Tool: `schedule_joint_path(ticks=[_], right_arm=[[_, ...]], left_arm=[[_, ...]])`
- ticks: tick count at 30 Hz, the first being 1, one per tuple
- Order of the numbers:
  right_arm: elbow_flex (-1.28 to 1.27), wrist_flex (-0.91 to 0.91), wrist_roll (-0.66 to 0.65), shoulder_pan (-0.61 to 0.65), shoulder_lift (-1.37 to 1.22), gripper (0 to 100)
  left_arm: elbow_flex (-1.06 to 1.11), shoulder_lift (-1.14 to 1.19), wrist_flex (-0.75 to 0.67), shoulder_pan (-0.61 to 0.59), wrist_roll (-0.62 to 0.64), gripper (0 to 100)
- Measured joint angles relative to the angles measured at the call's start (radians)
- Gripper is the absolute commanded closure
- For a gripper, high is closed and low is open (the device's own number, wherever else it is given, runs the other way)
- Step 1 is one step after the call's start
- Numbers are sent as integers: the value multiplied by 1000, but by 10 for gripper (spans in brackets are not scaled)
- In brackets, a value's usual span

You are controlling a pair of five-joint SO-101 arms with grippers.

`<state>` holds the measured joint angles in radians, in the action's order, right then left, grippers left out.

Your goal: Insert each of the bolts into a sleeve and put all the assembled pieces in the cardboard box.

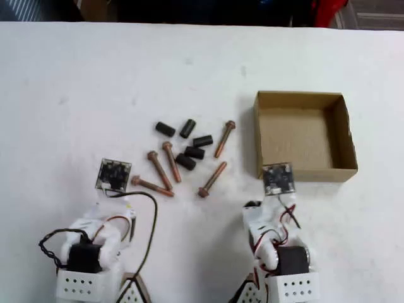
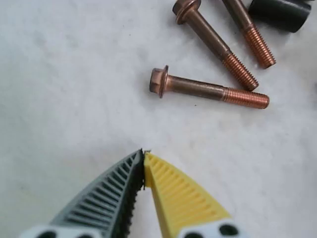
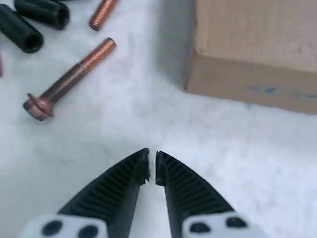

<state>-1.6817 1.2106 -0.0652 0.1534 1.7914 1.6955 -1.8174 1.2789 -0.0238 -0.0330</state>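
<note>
High view: bolts (image 1: 211, 179) and sleeves (image 1: 194, 153) lie outside cardboard box (image 1: 315, 173); left hand (image 2: 143, 153), right hand (image 3: 152, 166) each closed.

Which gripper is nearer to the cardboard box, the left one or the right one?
Right. The right gripper is just in front of the cardboard box, near its corner; the left gripper is beyond the bolts, on their far side from it.

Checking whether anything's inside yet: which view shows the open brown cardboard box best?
The high view: the open brown cardboard box shows whole from above, its floor bare. The right wrist view catches its outer wall.
</note>
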Motion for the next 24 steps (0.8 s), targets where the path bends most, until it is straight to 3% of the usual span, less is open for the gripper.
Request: schedule_joint_path(ticks=[6,13,16,21,24], right_arm=[[0,-66,0,173,0,981],[0,-129,-9,144,0,981],[0,-195,-132,104,0,981],[0,-270,-457,81,0,981],[0,-273,-565,80,0,981]], left_arm=[[0,0,0,0,0,977],[0,0,0,0,0,977],[0,0,0,0,0,977],[0,0,0,0,0,977],[0,0,0,0,0,977]])
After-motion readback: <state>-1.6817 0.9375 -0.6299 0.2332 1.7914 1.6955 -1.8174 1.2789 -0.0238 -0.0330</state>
